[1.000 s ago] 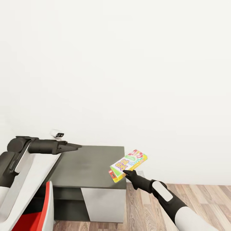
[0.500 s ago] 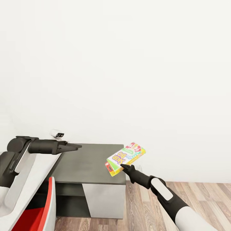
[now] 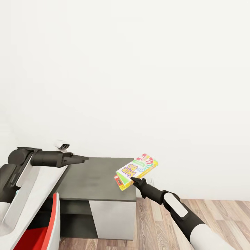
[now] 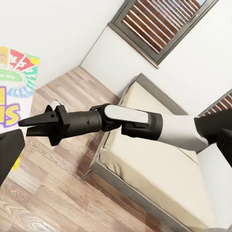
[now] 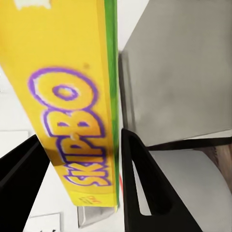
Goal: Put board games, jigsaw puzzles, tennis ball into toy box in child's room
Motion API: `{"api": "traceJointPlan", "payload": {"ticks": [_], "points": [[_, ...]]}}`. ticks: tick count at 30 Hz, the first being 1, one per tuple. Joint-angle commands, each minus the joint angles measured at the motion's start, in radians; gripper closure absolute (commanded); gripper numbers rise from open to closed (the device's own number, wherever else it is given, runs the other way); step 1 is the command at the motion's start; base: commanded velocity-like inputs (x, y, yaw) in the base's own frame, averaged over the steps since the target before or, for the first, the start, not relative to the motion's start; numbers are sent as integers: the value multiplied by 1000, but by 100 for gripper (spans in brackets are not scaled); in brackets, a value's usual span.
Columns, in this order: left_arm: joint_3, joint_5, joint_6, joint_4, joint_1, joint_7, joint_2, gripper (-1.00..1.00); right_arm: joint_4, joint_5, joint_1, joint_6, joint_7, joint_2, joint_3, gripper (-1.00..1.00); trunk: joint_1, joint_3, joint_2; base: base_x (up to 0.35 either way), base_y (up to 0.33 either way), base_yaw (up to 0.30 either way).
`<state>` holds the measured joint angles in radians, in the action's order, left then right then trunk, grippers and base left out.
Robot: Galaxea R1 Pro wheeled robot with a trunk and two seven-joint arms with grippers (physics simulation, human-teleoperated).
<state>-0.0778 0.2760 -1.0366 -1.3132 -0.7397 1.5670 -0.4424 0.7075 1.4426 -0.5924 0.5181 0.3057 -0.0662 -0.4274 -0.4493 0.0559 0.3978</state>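
1. One board game, the SKIP-BO box (image 3: pixel 136 172), is clamped edgewise in the right tool (image 3: pixel 133 180), airborne beside the table's (image 3: pixel 93 180) dark wing.
2. Left tool (image 3: pixel 83 159) appears open, empty, over the table.

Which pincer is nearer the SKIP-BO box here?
Right. The right pincer is shut on the SKIP-BO box, holding it in the air at the dark-grey wing's edge. The left pincer is empty, over the wing's far side.
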Motion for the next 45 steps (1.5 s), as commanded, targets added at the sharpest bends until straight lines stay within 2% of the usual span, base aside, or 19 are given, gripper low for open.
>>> {"api": "traceJointPlan", "payload": {"ticks": [1, 27, 38, 45], "points": [[-2, 0, -11, 0, -1, 4, -1, -100, 0, 4, -1, 0, 3, -1, -4, 100, -1, 1, 2, 0, 0, 0], [1, 2, -11, 4, -1, 4, -2, -100, 0, 3, 5, -3, 3, -2, -3, 100, -1, -43, 2, 0, 0, 47], [6, 3, -11, 5, -1, 4, -7, -100, 0, 2, 5, -10, 3, -1, -4, 100, -1, -61, 2, -92, 0, 87], [6, 3, -11, 4, -1, 4, -11, -100, 0, 2, 5, -9, 3, -2, -2, 100, -1, -64, 2, -4, 0, 33]]}}
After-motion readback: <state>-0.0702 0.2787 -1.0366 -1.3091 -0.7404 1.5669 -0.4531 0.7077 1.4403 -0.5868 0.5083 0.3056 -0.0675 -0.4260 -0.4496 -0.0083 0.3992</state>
